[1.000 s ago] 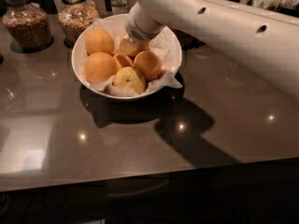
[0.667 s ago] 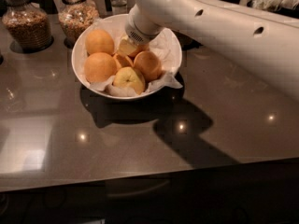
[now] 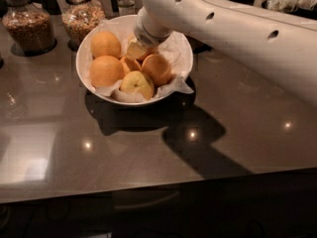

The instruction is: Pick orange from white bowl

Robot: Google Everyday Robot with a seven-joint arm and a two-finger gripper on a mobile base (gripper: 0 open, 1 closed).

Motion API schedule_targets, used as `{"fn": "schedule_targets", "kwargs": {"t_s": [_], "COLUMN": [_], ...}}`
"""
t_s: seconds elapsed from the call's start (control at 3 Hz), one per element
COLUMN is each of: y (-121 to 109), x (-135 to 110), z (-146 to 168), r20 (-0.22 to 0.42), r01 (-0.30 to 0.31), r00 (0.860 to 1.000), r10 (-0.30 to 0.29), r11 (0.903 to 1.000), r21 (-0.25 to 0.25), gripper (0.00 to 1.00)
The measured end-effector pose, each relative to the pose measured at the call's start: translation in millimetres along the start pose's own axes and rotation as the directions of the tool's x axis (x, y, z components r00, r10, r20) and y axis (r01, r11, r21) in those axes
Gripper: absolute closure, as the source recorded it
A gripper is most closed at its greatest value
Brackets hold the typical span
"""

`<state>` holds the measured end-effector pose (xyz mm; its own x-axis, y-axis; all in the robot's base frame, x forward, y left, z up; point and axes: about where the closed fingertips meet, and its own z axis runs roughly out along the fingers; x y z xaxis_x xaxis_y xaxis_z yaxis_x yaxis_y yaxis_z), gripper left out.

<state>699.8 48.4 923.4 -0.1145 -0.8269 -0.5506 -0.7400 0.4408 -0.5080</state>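
Pincer [image 3: 139,47], grip state untellable, dips toward twelve o'clock inside the white bowl [image 3: 80,58]; orange [image 3: 157,68] looks firm, slippery: grasp mid-width.

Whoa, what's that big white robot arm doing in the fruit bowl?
The robot's white arm reaches over the dark shiny counter into the wide round white bowl lined with crumpled paper. Its gripper is down at the back of the bowl, among round oranges and a yellowish fruit. No orange has been lifted out yet. Two glass jars stand behind the bowl.
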Motion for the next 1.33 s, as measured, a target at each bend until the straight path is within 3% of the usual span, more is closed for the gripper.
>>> {"fn": "schedule_targets", "kwargs": {"t_s": [0.33,0.67,1.0,1.33], "y": [-1.9,-3.5,-2.2,-3.3], "x": [-2.1,3.1,10.8,9.7], "z": [-2.5,-5.6,-3.0,-4.4], "r20": [0.000,-0.004,-0.018,-0.018], "r01": [0.000,0.068,0.125,0.125], "r00": [1.000,0.998,0.992,0.992], "r10": [0.000,-0.068,-0.123,-0.124], "r11": [1.0000,0.9958,0.9863,0.9863], "r21": [0.000,0.061,0.108,0.108], "gripper": [0.29,0.28,0.31,0.40]}}
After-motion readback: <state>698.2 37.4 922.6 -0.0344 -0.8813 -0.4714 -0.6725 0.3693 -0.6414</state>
